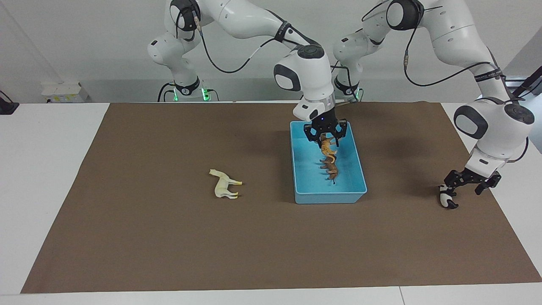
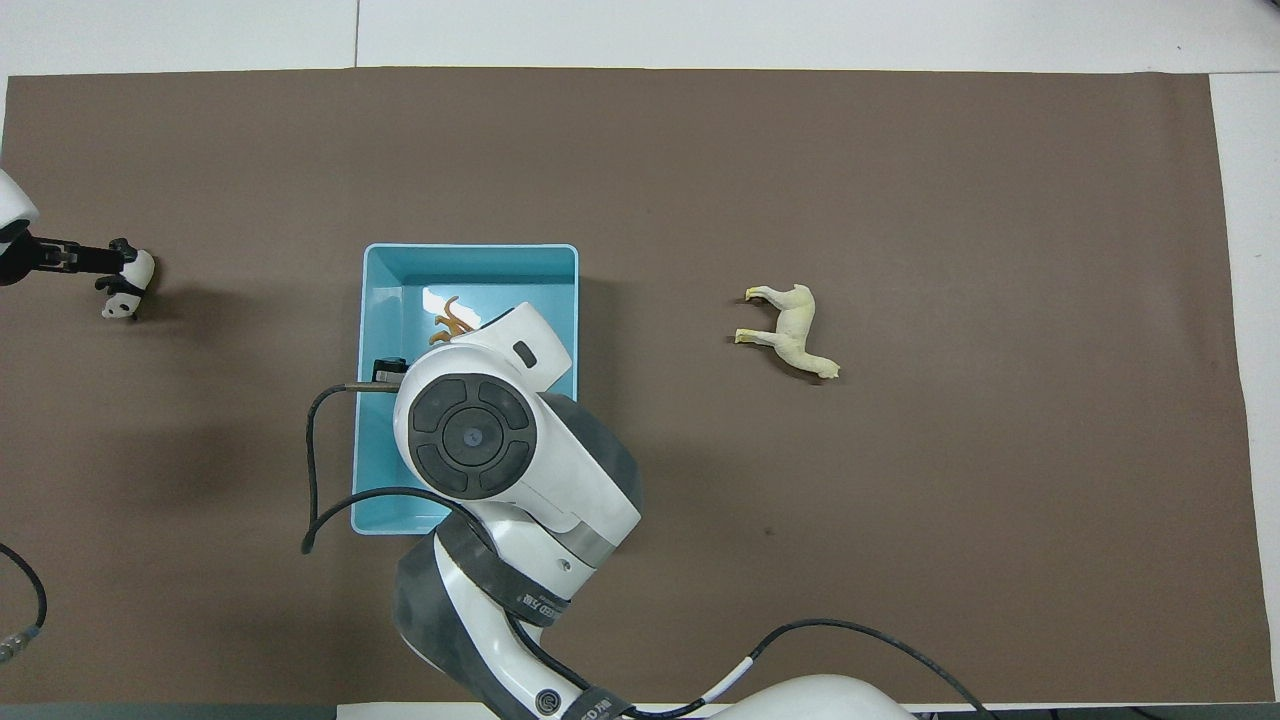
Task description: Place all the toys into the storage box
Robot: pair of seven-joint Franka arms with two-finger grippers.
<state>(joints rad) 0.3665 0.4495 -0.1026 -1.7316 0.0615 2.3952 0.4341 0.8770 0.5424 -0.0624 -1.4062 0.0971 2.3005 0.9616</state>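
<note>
Facing view: right gripper [image 1: 326, 136] fingers grasp tiger [image 1: 326, 147] hanging lengthwise over box [image 1: 300, 178]; left gripper [image 1: 467, 181] fingers spread above panda [image 1: 446, 199].

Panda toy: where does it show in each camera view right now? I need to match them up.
Facing view: the panda lies on the brown mat at the picture's right, under the left end effector.
Overhead view: the panda is at the picture's left edge.
Shared landmark: the blue storage box; the panda lies off its side toward the left arm's end.
</note>
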